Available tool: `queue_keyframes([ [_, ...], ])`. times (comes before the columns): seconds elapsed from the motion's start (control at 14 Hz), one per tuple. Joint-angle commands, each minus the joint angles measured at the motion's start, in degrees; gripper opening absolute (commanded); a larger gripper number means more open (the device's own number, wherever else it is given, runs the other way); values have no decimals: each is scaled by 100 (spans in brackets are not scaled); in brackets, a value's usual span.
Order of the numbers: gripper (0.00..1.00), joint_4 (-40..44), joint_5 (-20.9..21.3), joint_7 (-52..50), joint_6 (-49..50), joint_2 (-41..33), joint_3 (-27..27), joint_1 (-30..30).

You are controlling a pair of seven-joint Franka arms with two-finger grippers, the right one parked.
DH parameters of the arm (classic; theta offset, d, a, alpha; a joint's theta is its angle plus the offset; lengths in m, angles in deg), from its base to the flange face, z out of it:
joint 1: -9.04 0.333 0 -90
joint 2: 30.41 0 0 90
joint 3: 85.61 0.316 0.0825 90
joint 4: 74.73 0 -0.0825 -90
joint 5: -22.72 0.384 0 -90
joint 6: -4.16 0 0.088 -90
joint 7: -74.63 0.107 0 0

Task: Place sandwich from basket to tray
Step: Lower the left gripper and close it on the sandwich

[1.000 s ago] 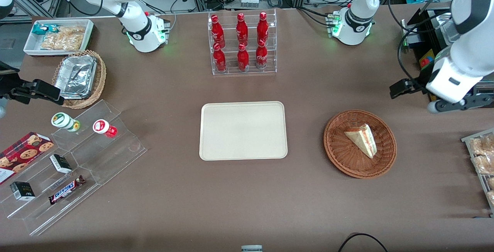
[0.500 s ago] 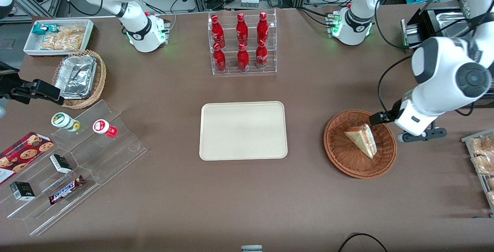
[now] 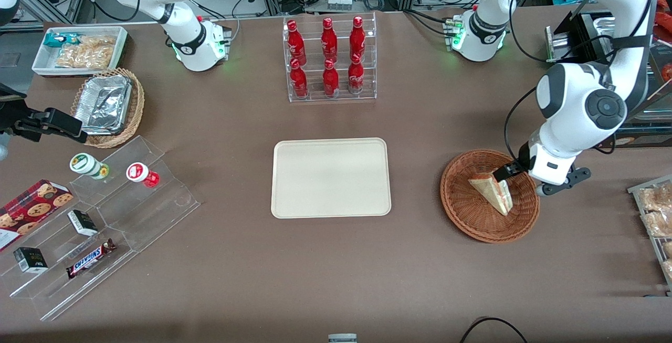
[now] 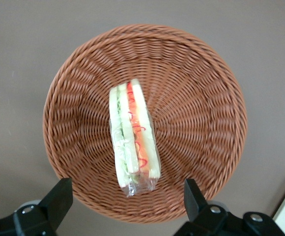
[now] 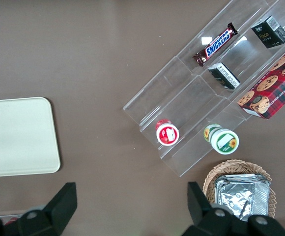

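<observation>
Your left arm's black two-finger gripper [image 4: 125, 206] hangs above the round reddish-brown woven wicker basket [image 3: 467, 217], its fingers [image 4: 58, 196] spread wide and holding nothing, one on either side of the basket's rim in the wrist view. Between them, lower down, lies the small clear-wrapped triangular sandwich [image 4: 132, 137] of white bread with red, orange and green filling, resting on its side on the basket floor [image 4: 191, 123]; it is the only thing in there. In the front view you see the same sandwich [image 3: 493, 191] just beside the gripper [image 3: 512, 169], not touched by it. The flat rectangular cream-beige plastic tray [image 3: 331, 177] sits on the brown table [image 3: 336, 269] well apart from the basket, toward the parked arm's end, with nothing on it. Farther from the front camera than the tray, a clear acrylic stepped rack [image 3: 331, 96] holds six red bottles [image 3: 329, 43] upright in two rows.
</observation>
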Motion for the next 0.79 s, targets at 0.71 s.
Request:
queue_keyframes([
  [0.71, 100, -384, 40, -2707, -1282, 716, -46, -31],
])
